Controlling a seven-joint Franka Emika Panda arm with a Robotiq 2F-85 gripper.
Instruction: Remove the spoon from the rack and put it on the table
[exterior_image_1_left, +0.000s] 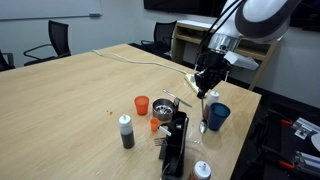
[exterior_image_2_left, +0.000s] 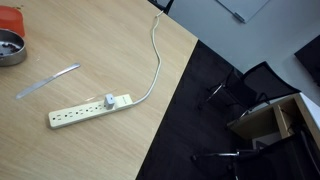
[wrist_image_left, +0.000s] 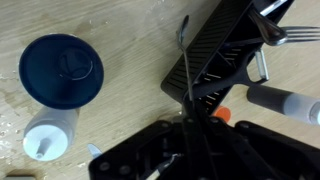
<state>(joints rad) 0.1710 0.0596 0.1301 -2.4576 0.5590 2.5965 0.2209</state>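
Note:
My gripper (exterior_image_1_left: 206, 88) is shut on the thin spoon (exterior_image_1_left: 203, 118), which hangs down from it with its bowl just above the table (exterior_image_1_left: 70, 100), beside the blue cup (exterior_image_1_left: 218, 115). The long black slotted rack (exterior_image_1_left: 176, 142) lies on the table a little nearer the front edge, apart from the spoon. In the wrist view the spoon handle (wrist_image_left: 185, 60) runs as a dark thin line from my fingers (wrist_image_left: 186, 125) out across the rack (wrist_image_left: 225, 50). The gripper does not show in the exterior view of the power strip.
Around the rack stand a red cup (exterior_image_1_left: 142, 104), an orange cup (exterior_image_1_left: 158, 124), a black bottle with a white cap (exterior_image_1_left: 127, 132) and a white bottle (wrist_image_left: 45, 140). A fork (wrist_image_left: 292, 34) sits in the rack. A power strip (exterior_image_2_left: 90, 111) and a metal bowl (exterior_image_2_left: 10, 47) are elsewhere on the table.

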